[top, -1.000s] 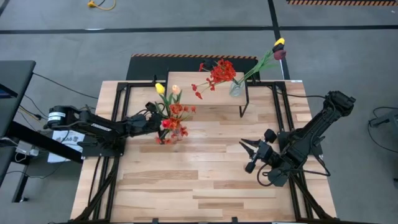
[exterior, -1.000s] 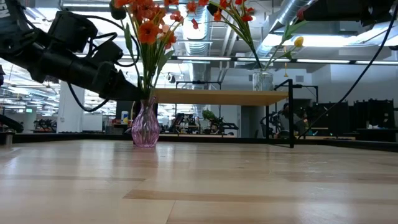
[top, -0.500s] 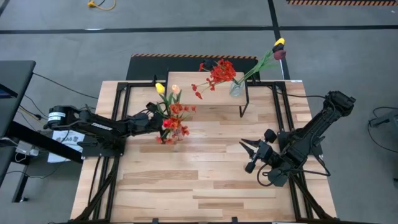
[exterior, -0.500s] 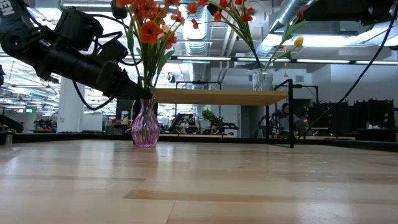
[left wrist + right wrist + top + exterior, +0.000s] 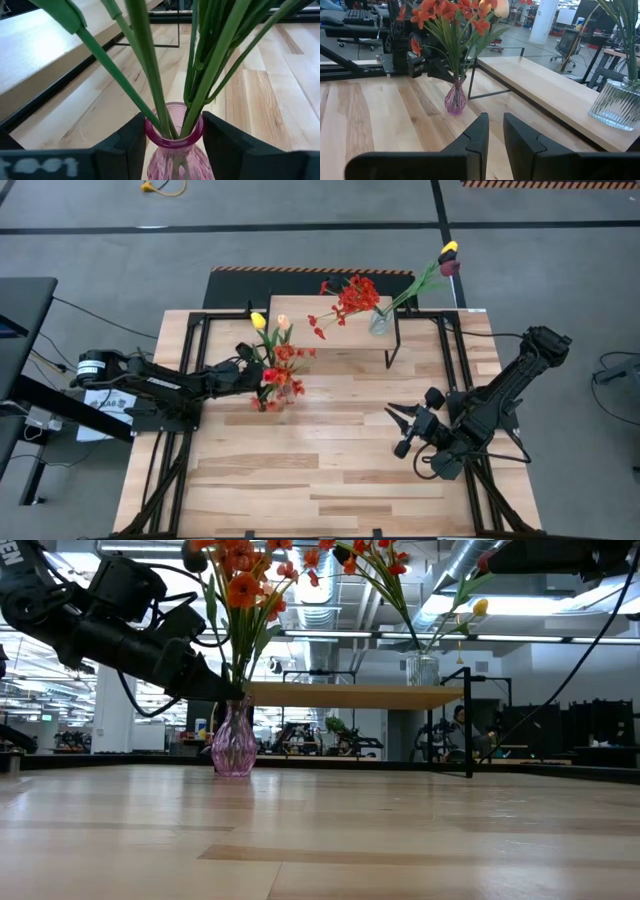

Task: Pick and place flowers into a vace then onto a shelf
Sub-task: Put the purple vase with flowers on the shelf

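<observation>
A pale plank tabletop sits on a grey floor, an industrial hall behind. The left gripper jaws pinch a pink vase of flowers beside the shelf. The right gripper waits, jaws nearly together, holding nothing.

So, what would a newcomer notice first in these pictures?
Probably the pink vase full of orange-red flowers standing on the table, with the left gripper placing its fingers on either side of the vase's neck. Next, the clear vase with flowers on the shelf behind.
</observation>
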You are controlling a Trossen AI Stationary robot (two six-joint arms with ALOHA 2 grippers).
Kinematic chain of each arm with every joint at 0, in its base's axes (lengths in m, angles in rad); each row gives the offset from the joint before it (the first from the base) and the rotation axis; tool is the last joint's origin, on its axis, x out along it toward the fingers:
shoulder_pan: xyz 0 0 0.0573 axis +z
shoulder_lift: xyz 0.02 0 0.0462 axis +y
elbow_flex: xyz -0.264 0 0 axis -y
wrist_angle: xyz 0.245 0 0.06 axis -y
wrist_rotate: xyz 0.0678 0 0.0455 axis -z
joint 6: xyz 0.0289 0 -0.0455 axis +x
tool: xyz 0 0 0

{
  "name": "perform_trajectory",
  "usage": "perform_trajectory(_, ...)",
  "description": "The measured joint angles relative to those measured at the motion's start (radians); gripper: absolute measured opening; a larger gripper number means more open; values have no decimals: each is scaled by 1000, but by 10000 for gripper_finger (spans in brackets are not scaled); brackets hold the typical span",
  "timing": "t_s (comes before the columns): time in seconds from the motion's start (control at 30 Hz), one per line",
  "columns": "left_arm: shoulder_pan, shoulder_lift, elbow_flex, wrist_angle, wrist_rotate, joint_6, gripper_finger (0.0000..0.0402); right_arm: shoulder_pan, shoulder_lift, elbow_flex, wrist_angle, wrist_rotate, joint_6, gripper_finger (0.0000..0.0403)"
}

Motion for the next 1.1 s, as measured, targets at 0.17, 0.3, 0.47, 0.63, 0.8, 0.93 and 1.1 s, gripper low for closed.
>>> perform_trajectory(0.17,0,0,0,-1,0,-5,156,0,0,0,0,0,0,52)
perform_trajectory(0.3,0,0,0,-2,2,-11,174,0,0,0,0,0,1,52)
perform_trajectory(0.47,0,0,0,0,0,-15,152,0,0,0,0,-1,1,52)
perform_trajectory(0.63,-3,0,-2,12,16,-34,149,0,0,0,0,-2,1,52)
perform_trajectory(0.8,-15,0,-3,23,23,-37,159,0,0,0,0,-9,1,52)
perform_trajectory(0.93,-29,0,-3,38,22,-42,153,0,0,0,0,-27,1,52)
perform_trajectory(1.1,-41,0,-3,85,20,-47,150,0,0,0,1,-27,1,52)
